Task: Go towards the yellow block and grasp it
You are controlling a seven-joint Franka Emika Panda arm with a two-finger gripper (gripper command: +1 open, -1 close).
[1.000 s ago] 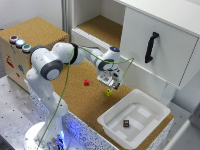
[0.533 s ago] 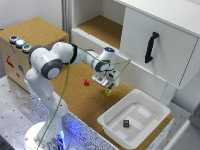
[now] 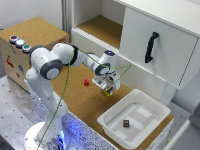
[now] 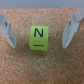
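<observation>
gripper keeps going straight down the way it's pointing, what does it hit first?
Likely the yellow block: it sits centred between the open fingers of the gripper, so the palm probably meets it, or the fingertips reach the cork surface first; depth unclear.

White arm (image 3: 60, 57), green cable (image 3: 62, 97)

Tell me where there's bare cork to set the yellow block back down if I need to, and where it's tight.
Bare cork table lies between the red block and the table's front edge, and toward the button box. It is tighter around the gripper, between the white bin and the cabinet. In the wrist view, only cork surrounds the yellow block between the open fingers.
</observation>
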